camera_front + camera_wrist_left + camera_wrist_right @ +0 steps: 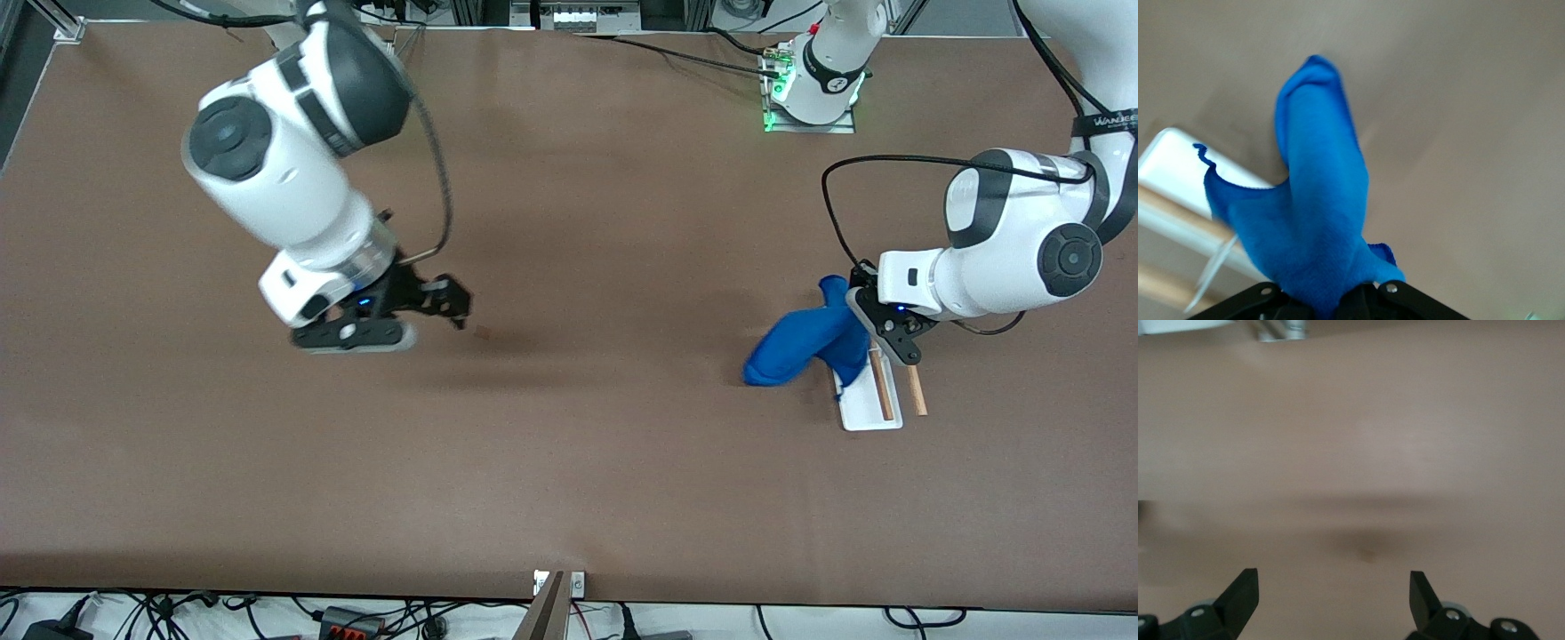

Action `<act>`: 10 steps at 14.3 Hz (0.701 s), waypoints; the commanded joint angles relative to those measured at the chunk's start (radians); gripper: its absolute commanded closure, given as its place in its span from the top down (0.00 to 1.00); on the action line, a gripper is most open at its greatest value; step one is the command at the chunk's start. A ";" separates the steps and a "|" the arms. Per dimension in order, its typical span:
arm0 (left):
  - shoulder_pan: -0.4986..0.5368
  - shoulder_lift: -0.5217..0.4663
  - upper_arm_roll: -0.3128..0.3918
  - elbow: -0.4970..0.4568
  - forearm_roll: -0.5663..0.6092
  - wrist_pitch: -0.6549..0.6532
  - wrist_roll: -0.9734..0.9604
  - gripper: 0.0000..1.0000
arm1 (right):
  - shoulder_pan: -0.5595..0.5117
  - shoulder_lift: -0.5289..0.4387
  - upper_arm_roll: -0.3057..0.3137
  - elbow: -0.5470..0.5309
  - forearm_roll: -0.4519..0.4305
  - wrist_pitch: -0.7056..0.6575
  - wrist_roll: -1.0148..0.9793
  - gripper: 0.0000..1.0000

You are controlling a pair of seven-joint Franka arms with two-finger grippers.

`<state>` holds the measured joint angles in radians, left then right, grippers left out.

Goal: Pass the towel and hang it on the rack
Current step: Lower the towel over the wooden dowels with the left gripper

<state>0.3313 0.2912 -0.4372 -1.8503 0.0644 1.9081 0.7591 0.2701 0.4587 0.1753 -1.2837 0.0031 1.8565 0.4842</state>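
The royal-blue towel (800, 342) hangs bunched from my left gripper (858, 300), which is shut on its upper end above the rack (876, 404). The rack has a white base and two light-brown rods (916, 391), and the cloth covers its end farther from the front camera. In the left wrist view the towel (1318, 200) fills the middle, pinched in the left gripper (1331, 301), with the rack's white base (1168, 160) beside it. My right gripper (444, 307) hovers open over bare table toward the right arm's end; nothing lies between its fingers (1241, 590).
The brown table (587, 444) stretches bare between the two arms. The left arm's base (813, 93) stands at the table's back edge. Cables lie along the front edge.
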 commanded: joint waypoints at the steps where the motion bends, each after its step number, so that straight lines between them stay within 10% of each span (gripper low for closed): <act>1: -0.024 0.011 -0.015 0.056 0.139 -0.044 -0.029 0.01 | -0.081 -0.011 0.013 -0.008 -0.064 -0.063 -0.007 1.00; 10: 0.064 0.069 -0.012 0.089 0.206 0.034 0.210 0.01 | -0.213 -0.058 0.010 -0.022 -0.072 -0.106 -0.025 1.00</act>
<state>0.3730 0.3375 -0.4427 -1.7922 0.2544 1.9393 0.9173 0.0931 0.4391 0.1728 -1.2833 -0.0573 1.7668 0.4757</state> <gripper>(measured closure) 0.974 0.000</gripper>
